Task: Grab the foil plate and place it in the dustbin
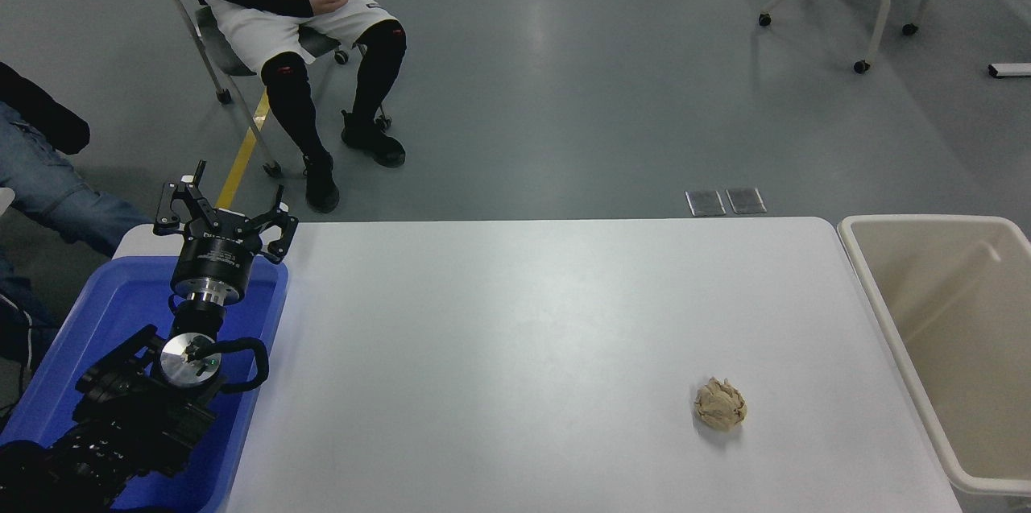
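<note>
The dustbin (874,287) is a large cream plastic bin standing at the table's right end, showing only its tan inside. The foil plate is out of view. My left gripper (227,199) is parked over the blue tub at the lower left, its black fingers spread open and holding nothing. My right arm and gripper do not appear in the picture.
A crumpled tan paper ball (721,404) lies on the white table (515,352) near its right front. A blue plastic tub (121,320) sits under the left arm. A person sits on a chair (298,6) beyond the far edge; another person's leg (48,183) is at the left.
</note>
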